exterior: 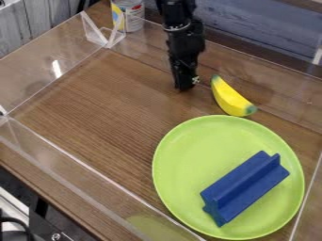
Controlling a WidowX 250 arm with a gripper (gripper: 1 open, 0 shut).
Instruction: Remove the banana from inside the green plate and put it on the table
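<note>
The gripper [186, 85] points straight down with its tip low over the table [101, 104], its jaws drawn fully together and nothing between them. We see the banana [229, 96] lying flat on the wood just to the right of the tip, close by but not touching it. It is already outside the green plate [189, 174], whose rim sits a little nearer the camera than the fruit, with a narrow strip of bare wood between the two. The banana's long axis runs diagonally, from its upper end near the gripper down and to the right toward its dark greenish tip, which points at the plate's far edge. Inside the plate only a blue block [246, 186] remains, lying on the right half. We judge the task's goal to be met as things lie: the fruit rests on the tabletop and the plate no longer holds it. If we wanted to touch it again, the move would be a short sideways shift to the right, with the jaws opened and turned across the diagonal of the fruit, since a grip along its length would slip off the curve. With only one arm here, there is no choice of hand to weigh. A can [126, 16] stands well behind, beyond the clear wall [51, 71].
</note>
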